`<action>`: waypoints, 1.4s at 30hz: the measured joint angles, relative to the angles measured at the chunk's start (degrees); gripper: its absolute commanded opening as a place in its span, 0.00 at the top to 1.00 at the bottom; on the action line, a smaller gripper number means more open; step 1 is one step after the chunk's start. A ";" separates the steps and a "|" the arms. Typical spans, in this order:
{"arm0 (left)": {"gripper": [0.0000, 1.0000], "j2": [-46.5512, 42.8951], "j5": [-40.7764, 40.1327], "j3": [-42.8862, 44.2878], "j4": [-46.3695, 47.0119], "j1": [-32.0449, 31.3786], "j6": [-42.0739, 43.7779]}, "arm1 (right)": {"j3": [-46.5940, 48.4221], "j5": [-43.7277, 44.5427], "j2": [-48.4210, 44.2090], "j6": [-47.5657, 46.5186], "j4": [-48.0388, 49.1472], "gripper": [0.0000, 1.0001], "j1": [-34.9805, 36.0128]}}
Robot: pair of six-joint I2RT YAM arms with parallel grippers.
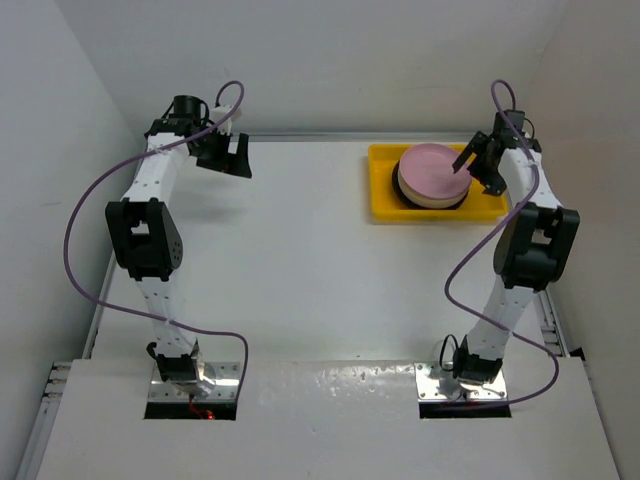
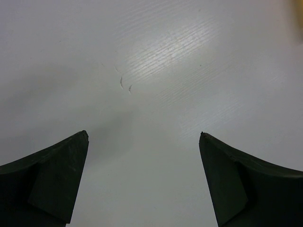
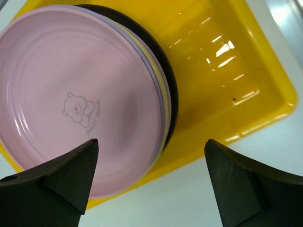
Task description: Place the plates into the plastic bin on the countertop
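Right claw (image 3: 151,142) hangs with its jaws spread wide and nothing between them, poised just above the right-hand rim of the pink plate (image 3: 71,104), which carries a small bear print. That plate tops a stack of plates (image 3: 161,90); beneath it show a lavender rim, a pale yellow one and a dark one at the bottom. The stack sits inside the yellow plastic bin (image 3: 222,71), with bare bin floor beside it, and the bin stands at the far right of the white table (image 1: 300,270). Well apart, at the far left corner, the left claw (image 2: 143,135) is likewise spread, over bare table. No plate is visible outside the bin, so the placing step seems complete and the task at or near its end. Next, the right claw would need to rise straight up, clearing the pink rim without nudging the stack.
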 measured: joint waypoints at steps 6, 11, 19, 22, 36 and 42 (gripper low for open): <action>0.00 -0.02 -0.28 -0.02 -0.07 0.00 0.28 | -10.75 2.21 -16.85 -1.99 -1.36 0.04 -0.48; 0.00 -2.38 -1.44 -3.41 0.00 -0.87 0.61 | -27.41 3.58 -41.97 -0.37 -3.04 0.03 -1.07; 0.00 -9.46 -0.87 -13.55 -0.20 -5.57 0.96 | -51.15 2.05 -71.12 4.50 -10.78 0.03 -1.27; 0.00 -11.89 -0.59 -17.07 -0.33 -6.97 1.07 | -54.49 1.42 -78.29 5.73 -13.97 0.02 -1.27; 0.00 -21.35 -0.42 -24.37 1.46 -7.26 1.05 | -55.04 -0.87 -83.73 5.77 -19.98 0.01 -1.27; 0.00 -22.71 -0.44 -26.16 2.16 -7.26 1.03 | -54.73 -1.49 -83.78 5.22 -20.70 0.01 -1.27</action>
